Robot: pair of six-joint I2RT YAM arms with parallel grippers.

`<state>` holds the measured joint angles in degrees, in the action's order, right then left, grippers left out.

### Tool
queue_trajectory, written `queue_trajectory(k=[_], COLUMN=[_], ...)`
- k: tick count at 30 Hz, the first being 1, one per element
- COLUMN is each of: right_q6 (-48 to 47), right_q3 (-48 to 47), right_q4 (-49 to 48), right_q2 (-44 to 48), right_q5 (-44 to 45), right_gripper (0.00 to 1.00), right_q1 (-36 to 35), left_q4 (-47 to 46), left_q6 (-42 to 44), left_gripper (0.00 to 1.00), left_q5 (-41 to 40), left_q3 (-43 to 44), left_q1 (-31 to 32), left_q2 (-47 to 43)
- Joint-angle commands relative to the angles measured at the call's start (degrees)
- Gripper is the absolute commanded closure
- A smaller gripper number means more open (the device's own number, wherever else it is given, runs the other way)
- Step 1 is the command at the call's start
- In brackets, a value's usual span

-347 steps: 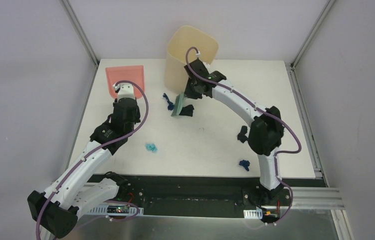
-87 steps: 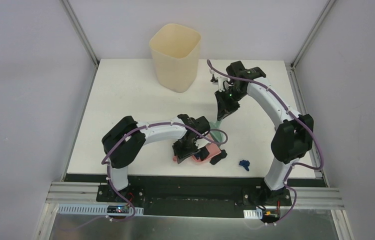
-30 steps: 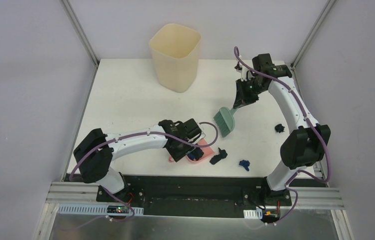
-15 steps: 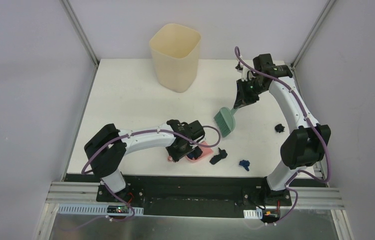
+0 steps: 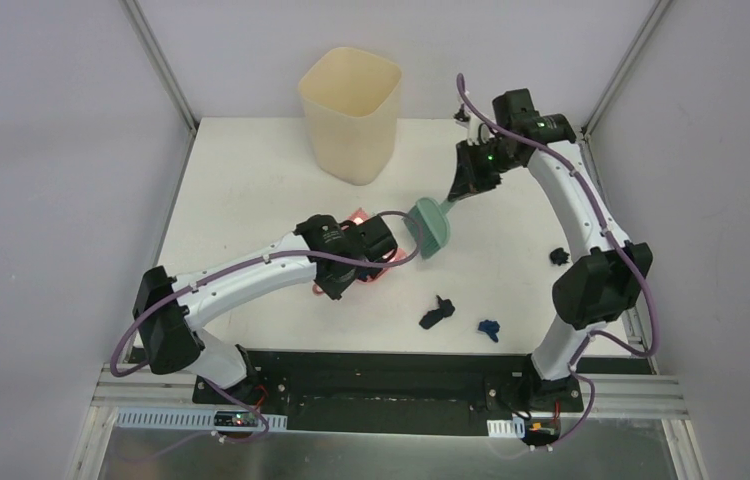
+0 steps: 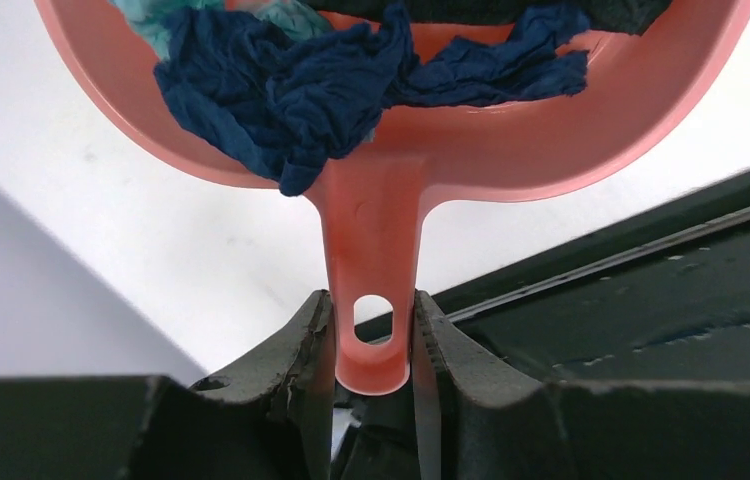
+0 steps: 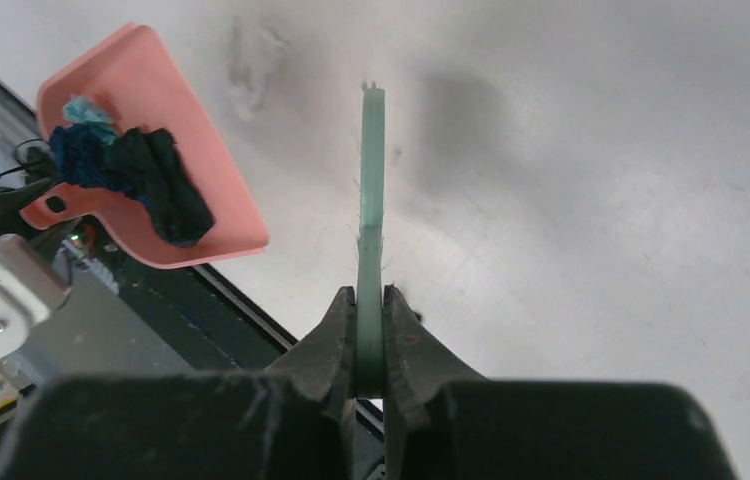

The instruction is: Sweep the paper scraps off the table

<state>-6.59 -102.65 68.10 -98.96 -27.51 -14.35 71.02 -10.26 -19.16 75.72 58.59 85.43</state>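
Observation:
My left gripper (image 6: 371, 345) is shut on the handle of the pink dustpan (image 6: 511, 150) and holds it above the white table (image 5: 251, 190), near the middle. Dark blue, teal and black paper scraps (image 6: 291, 85) lie in the pan, and they also show in the right wrist view (image 7: 136, 175). My right gripper (image 7: 371, 340) is shut on the handle of the green brush (image 7: 372, 180), which hangs just right of the dustpan (image 7: 201, 130) in the top view (image 5: 431, 228). Three scraps lie on the table: one black (image 5: 436, 315), one dark blue (image 5: 490, 328), one black (image 5: 557, 256).
A cream plastic bin (image 5: 351, 100) stands at the back of the table, left of my right gripper (image 5: 461, 185). The black front edge strip (image 5: 371, 360) runs along the near side. Metal frame posts stand at the back corners.
My left arm has lifted the dustpan with its scraps from the front edge and carried it back toward the table's middle. My right arm has shifted the brush left and back.

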Motion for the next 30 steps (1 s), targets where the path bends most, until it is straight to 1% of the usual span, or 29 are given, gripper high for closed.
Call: queue_trajectory(k=[1, 3, 5, 7, 9, 13, 15, 19, 22, 25, 30], right_q6=[3.39, 5.16, 6.36, 6.49, 8.74, 12.84, 14.33, 15.03, 17.51, 18.44, 16.61], right_q3=[-9.19, -14.44, -19.13, -22.67, -25.83, -27.46, -27.01, -25.91, -23.36, -19.29, -9.66], right_q4=[-0.74, 0.55, 1.24, 1.25, 1.01, -1.69, -2.93, -2.72, -3.43, -3.74, -2.44], right_q2=[-6.74, -11.96, -17.00, -20.96, -24.55, -29.94, -31.67, -33.33, -32.58, -29.87, -23.29], right_q5=[-8.25, -11.77, -14.86, -17.29, -20.61, -25.72, -26.47, -23.02, -16.81, -10.72, -9.94], right_gripper=[1.00, 1.00, 1.00, 1.00, 1.00, 1.00, 1.00, 1.00, 1.00, 1.00, 1.00], right_q1=[-6.43, -8.53, -10.65, -12.69, -14.14, -15.44, -15.56, -15.45, -14.64, -12.37, -7.23], left_q4=[9.17, 11.76, 13.03, 13.16, 13.49, 13.47, 13.58, 12.24, 11.24, 10.51, 7.66], left_q6=[-4.90, -6.39, -7.85, -8.91, -10.23, -10.99, -11.01, -10.62, -9.95, -8.87, -4.98], left_gripper=[0.88, 0.88, 0.88, 0.88, 0.88, 0.88, 0.88, 0.87, 0.88, 0.88, 0.87], left_q5=[-11.80, -11.84, -9.97, -8.31, -8.03, -6.33, -6.04, -4.96, -3.41, -2.51, -0.59], left_q3=[2.09, 2.98, 3.24, 2.17, 1.41, 0.69, 0.75, -0.47, -1.37, -1.29, -0.98], left_q1=[0.52, 0.48, 0.49, 0.52, 0.52, 0.48, 0.52, 0.48, 0.48, 0.47, 0.49], left_q2=[-1.01, 0.37, 0.43, -1.11, -3.15, -6.81, -7.44, -7.28, -5.98, -4.66, -2.52])
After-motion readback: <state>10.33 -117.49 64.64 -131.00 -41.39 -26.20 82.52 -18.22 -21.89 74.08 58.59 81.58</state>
